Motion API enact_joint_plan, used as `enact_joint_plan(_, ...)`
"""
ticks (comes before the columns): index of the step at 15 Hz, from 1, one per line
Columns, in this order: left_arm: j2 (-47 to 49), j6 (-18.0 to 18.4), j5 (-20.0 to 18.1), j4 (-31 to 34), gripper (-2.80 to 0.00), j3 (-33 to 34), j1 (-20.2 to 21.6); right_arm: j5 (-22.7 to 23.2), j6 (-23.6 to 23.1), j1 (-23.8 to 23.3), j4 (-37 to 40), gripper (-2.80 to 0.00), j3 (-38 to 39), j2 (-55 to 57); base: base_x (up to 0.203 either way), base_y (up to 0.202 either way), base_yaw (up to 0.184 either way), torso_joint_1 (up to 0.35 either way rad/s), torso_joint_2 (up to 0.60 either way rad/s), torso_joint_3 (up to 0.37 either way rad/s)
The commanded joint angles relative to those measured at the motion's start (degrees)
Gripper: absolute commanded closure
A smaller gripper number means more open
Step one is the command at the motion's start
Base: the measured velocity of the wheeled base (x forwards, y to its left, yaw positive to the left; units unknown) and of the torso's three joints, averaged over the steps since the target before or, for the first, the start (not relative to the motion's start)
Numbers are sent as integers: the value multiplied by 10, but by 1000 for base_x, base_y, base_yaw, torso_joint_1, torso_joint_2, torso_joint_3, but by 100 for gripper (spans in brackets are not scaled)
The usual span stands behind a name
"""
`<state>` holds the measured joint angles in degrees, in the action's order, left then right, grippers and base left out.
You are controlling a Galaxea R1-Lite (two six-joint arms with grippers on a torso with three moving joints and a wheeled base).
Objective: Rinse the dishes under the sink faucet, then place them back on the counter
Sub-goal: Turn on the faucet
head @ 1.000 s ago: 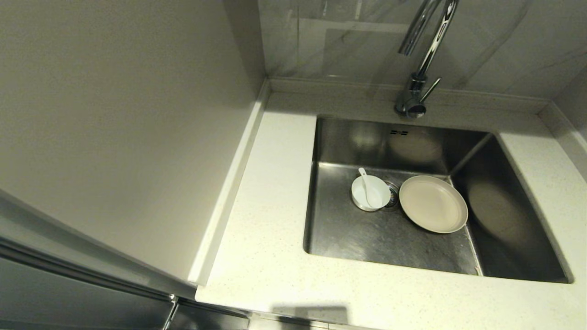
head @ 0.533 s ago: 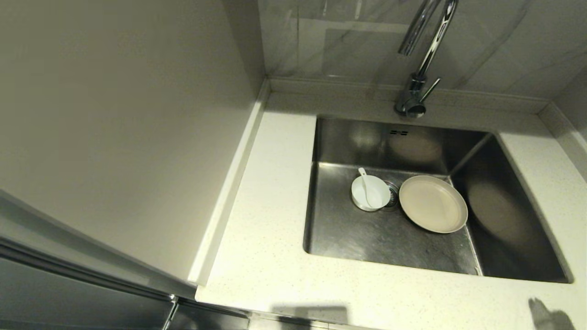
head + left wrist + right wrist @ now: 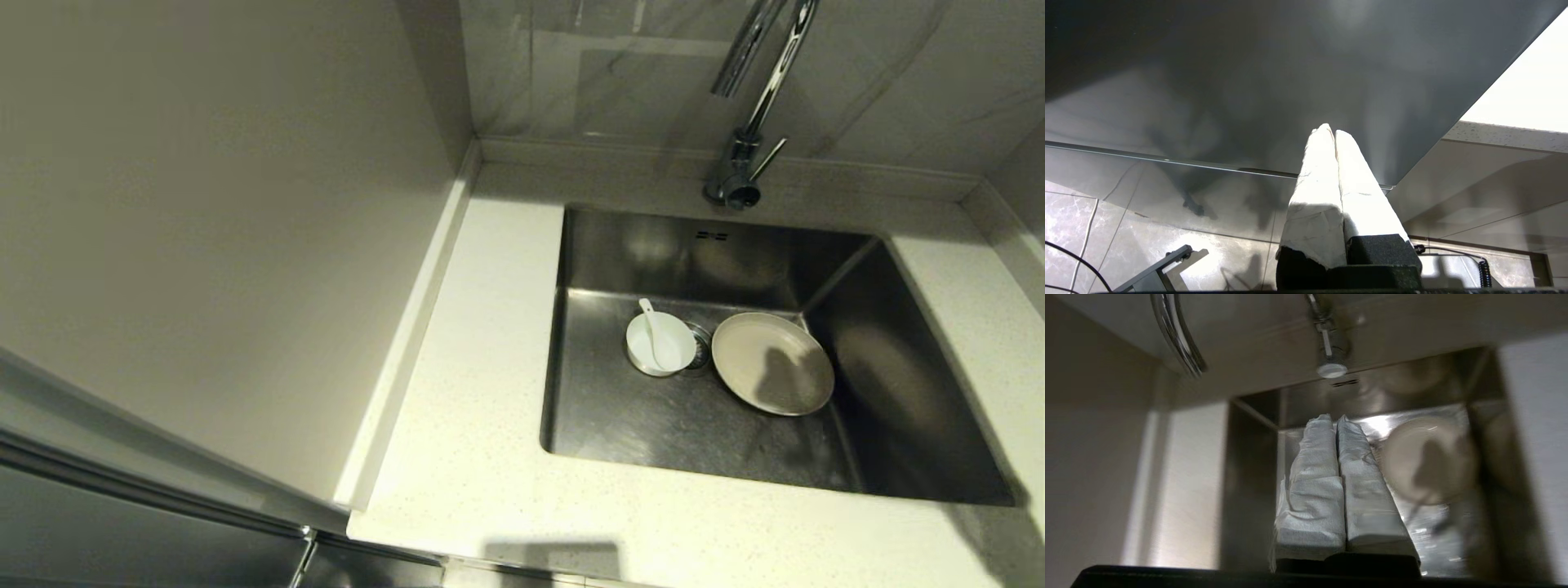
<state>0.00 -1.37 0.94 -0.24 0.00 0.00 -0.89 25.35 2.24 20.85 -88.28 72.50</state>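
Dishes sit at the bottom of the sink (image 3: 604, 408): a small white bowl (image 3: 660, 345) with a white spoon (image 3: 653, 331) lying in it, and a flat beige plate (image 3: 771, 363) just beside the bowl. The round drain (image 3: 699, 347) peeks out between them. The faucet (image 3: 747, 122) stands at the back of the sink, and no water can be seen coming out of it. Nothing is on the counter (image 3: 482, 392).

The right gripper (image 3: 1333, 418) hangs above the sink with its two padded fingers pressed together, holding nothing. Its shadow falls on the plate. The left gripper (image 3: 1329, 130) is parked down low beside a dark cabinet, fingers together too, holding nothing.

The job looks like it is at the very start, with nothing rinsed yet. I think the right arm is going up toward the faucet to turn on the water. Next it needs to keep its fingers shut, reach the faucet's handle, and push it to start the water
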Motion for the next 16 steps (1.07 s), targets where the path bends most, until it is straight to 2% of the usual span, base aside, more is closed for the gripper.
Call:
enact_joint_plan(1,-2,0,0,0,0,0,0,5,80,12,92,0,-142,128,0,0,0,0,0,0)
enact_joint_plan(3,-2,0,0,0,0,0,0,7,128,26,143,0,-220,209,0,0,0,0,0,0)
enact_joint_plan(5,-2,0,0,0,0,0,0,-4,140,43,141,0,-250,266,0,0,0,0,0,0)
enact_joint_plan(6,-2,0,0,0,0,0,0,-20,123,52,113,0,-254,288,0,0,0,0,0,0)
enact_joint_plan(8,-2,0,0,0,0,0,0,-49,50,66,50,0,-257,323,0,0,0,0,0,0)
enact_joint_plan(9,-2,0,0,0,0,0,0,-54,38,68,3,0,-257,336,0,0,0,0,0,0)
enact_joint_plan(11,-2,0,0,0,0,0,0,-65,14,68,-78,0,-257,362,0,0,0,0,0,0)
enact_joint_plan(12,-2,0,0,0,0,0,0,-88,3,64,-96,0,-257,368,0,0,0,0,0,0)
enact_joint_plan(14,-2,0,0,0,0,0,0,-129,3,54,-135,0,-257,381,0,0,0,0,0,0)
enact_joint_plan(16,-2,0,0,0,0,0,0,-138,4,43,-184,0,-257,392,0,0,0,0,0,0)
